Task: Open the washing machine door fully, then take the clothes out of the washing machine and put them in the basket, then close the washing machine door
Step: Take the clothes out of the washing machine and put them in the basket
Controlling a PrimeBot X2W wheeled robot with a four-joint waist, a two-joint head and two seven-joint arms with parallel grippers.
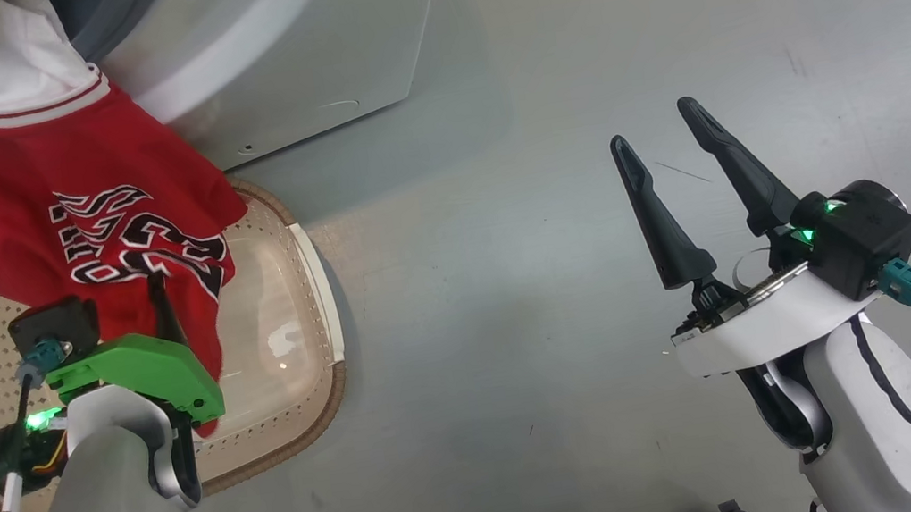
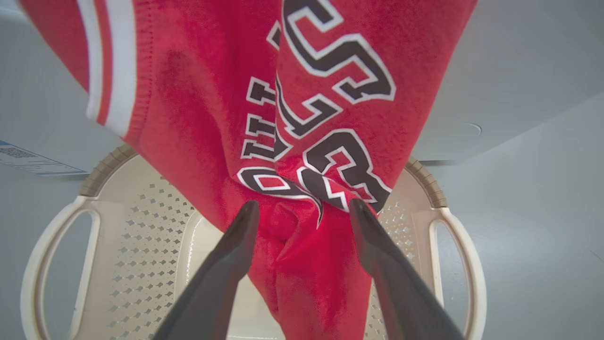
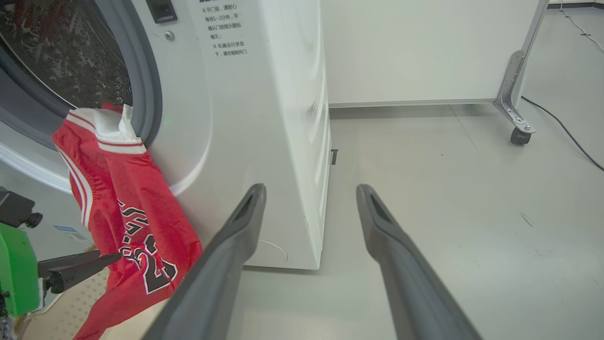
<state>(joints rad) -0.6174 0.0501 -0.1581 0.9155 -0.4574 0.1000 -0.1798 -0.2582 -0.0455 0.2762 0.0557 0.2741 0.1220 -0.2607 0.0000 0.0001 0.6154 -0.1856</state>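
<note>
The clothes (image 1: 19, 177), a red jersey with white trim and a black-and-white print, hang out of the washing machine (image 1: 300, 62) mouth. Their lower end drapes into the cream basket (image 1: 321, 312) on the floor below. My left gripper (image 1: 152, 292) is over the basket, open, its fingers (image 2: 245, 226) spread on either side of a fold of the clothes (image 2: 302, 264). My right gripper (image 1: 653, 124) hovers open over bare floor to the right, holding nothing. The right wrist view shows the steel drum (image 3: 61, 52), grey seal (image 3: 146, 94) and clothes (image 3: 127, 222). The washing machine door is out of view.
The basket (image 2: 424, 177) sits tight against the machine's white front, near a blue label (image 2: 28, 160). A white partition on a caster foot (image 3: 519, 134) and a black cable (image 3: 571, 141) lie beyond the machine. Grey floor (image 1: 569, 49) stretches to the right.
</note>
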